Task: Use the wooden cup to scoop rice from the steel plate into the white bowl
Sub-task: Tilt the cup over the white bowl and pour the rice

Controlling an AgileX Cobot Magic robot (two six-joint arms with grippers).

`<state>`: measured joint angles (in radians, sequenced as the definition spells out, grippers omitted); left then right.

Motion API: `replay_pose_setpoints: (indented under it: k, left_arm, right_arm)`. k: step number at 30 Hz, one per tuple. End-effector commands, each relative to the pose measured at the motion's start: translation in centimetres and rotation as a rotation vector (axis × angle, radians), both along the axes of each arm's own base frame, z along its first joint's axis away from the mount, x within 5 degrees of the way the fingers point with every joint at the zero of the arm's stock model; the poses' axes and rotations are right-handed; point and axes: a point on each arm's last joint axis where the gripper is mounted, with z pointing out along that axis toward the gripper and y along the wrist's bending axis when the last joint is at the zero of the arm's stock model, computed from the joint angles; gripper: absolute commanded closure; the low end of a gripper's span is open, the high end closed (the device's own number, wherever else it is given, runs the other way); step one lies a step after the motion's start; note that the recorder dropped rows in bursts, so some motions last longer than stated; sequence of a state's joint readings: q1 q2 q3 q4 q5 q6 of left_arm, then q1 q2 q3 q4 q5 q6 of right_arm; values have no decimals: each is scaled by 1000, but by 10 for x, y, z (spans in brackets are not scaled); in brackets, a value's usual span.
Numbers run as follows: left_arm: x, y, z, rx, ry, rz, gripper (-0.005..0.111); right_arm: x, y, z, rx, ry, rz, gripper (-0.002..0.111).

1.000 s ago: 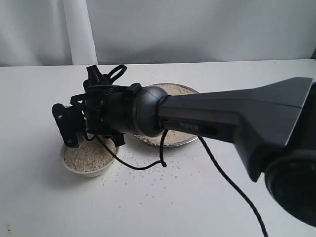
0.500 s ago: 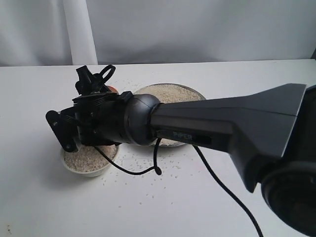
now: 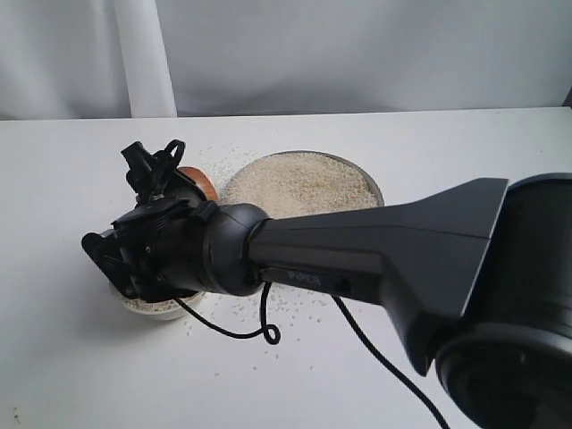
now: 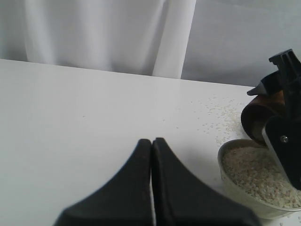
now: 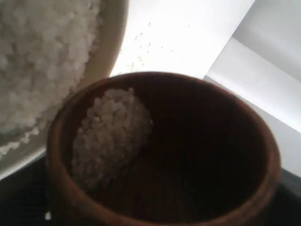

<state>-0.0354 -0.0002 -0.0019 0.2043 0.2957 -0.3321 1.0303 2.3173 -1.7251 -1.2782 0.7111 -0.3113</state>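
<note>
Brown wooden cup (image 5: 188,155) with rice (image 5: 110,136) tight between right fingers (image 4: 282,153) beside white bowl (image 4: 237,195); left fingers (image 4: 136,188) together.

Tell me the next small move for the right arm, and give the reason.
Probably tip the wooden cup a little further toward the white bowl. The right gripper holds the cup tilted beside the bowl's rim. A clump of rice sits on the cup's inner wall on the side nearest the bowl, so the pour looks unfinished.

Right arm (image 3: 357,259) apparently over white bowl (image 3: 157,311)
</note>
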Motion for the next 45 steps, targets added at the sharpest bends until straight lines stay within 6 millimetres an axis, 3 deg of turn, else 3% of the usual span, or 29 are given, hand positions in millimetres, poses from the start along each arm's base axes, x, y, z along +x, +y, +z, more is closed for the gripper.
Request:
replay_pose_setpoints:
  k: [1,25,36,45]
  left_arm:
    - [0,-1,0,-10,-6,-7,107]
    - [0,-1,0,-10,-6,-7,107]
    - [0,-1,0,-10,-6,-7,107]
    - [0,-1,0,-10,-6,-7,107]
  right_arm:
    - [3,-1,7,-38,-62,20,108]
    - [-18,11,10,-240,-143,124,108]
    - [-25,-5,24,-302,-150,124,108]
    - [-36,3,27,-356,-212,164,108]
